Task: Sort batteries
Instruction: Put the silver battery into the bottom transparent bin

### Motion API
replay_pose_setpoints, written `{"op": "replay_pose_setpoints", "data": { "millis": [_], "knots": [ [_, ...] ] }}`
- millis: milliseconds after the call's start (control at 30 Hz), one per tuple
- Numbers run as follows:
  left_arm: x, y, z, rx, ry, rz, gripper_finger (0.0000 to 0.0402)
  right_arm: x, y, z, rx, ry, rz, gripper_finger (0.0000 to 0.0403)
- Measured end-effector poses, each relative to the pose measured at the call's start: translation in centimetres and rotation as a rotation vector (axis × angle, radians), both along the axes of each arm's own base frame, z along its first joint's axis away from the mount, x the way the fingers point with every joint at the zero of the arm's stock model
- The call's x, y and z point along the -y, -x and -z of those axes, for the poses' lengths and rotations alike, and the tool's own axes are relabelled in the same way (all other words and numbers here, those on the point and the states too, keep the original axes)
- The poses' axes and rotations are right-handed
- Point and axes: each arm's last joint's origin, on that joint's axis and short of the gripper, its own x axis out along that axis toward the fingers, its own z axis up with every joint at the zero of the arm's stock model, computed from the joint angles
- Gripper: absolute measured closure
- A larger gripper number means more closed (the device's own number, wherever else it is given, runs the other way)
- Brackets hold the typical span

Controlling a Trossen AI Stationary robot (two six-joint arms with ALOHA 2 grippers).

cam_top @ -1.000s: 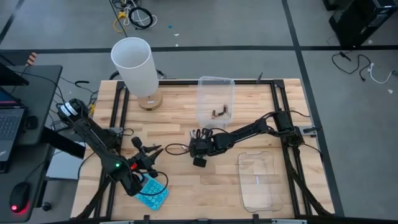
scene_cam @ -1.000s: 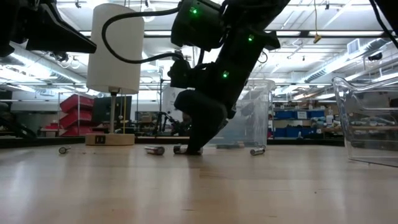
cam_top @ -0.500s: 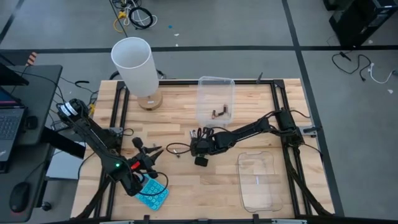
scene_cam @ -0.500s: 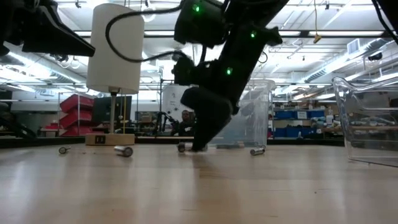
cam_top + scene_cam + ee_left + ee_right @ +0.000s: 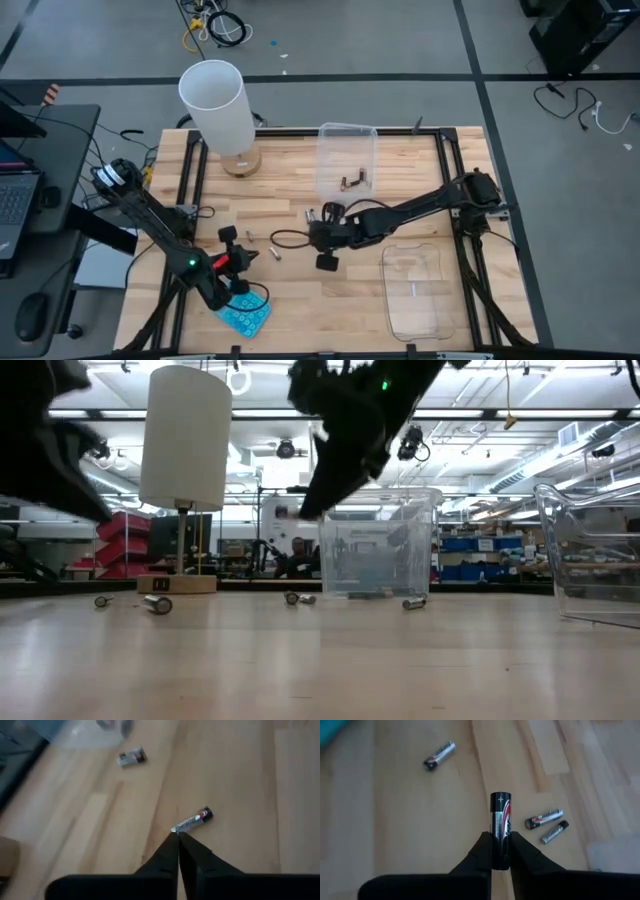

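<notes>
- We see a pale wooden table (image 5: 290, 300) in a workshop, with shelving and ceiling lights behind it in the low view.
- On it stand a white cylinder lamp (image 5: 215, 105) on a wooden base, a clear tub (image 5: 347, 160) at the far edge with small dark pieces inside, a second clear tub (image 5: 413, 292) near the right front, and a blue calculator (image 5: 245, 315).
- Our right gripper (image 5: 501, 851), raised over the table's middle, clamps a black battery (image 5: 500, 827) upright; we can read a plus sign on its top, the red-and-silver label not legible.
- Three loose batteries (image 5: 440, 755) lie on the wood below it; their printing is too small to read.
- Our left gripper (image 5: 178, 851) hangs near the calculator, fingers pressed together on nothing, tips well above the table, short of a silver battery (image 5: 193, 820) lying flat.
</notes>
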Motion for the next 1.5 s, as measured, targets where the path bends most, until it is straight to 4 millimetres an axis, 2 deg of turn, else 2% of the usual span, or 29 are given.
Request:
{"op": "replay_pose_setpoints", "data": {
  "millis": [233,367,667,800,1000,1300,1500],
  "knots": [
    [-0.5,0.5,2.2,0.016,0.082,0.017,0.0400,-1.4,1.6,-3.3,0.063,-0.007,-0.047,0.0373],
    [-0.5,0.8,3.2,-0.018,0.187,0.055,0.0400,-2.0,2.9,-5.2,0.088,-0.025,-0.057,0.0372],
    [-1.2,1.0,4.3,-0.014,0.238,0.050,0.0401,-3.1,5.1,-8.5,0.173,-0.026,-0.059,0.0372],
    [-1.5,0.8,4.4,-0.021,0.226,0.038,0.0401,-3.4,6.6,-9.5,0.153,-0.044,-0.048,0.0373],
    [-1.7,0.6,4.4,-0.026,0.215,0.042,0.0401,-4.1,9.5,-10.5,0.061,-0.093,-0.014,0.0372],
    [-1.7,0.6,4.4,-0.025,0.216,0.042,0.0401,-6.4,15.3,-11.6,-0.162,-0.138,-0.151,0.0370],
    [-1.7,0.6,4.4,-0.018,0.217,0.036,0.0401,-8.5,18.4,-11.2,-0.301,-0.093,-0.219,0.0375]
  ]
}}
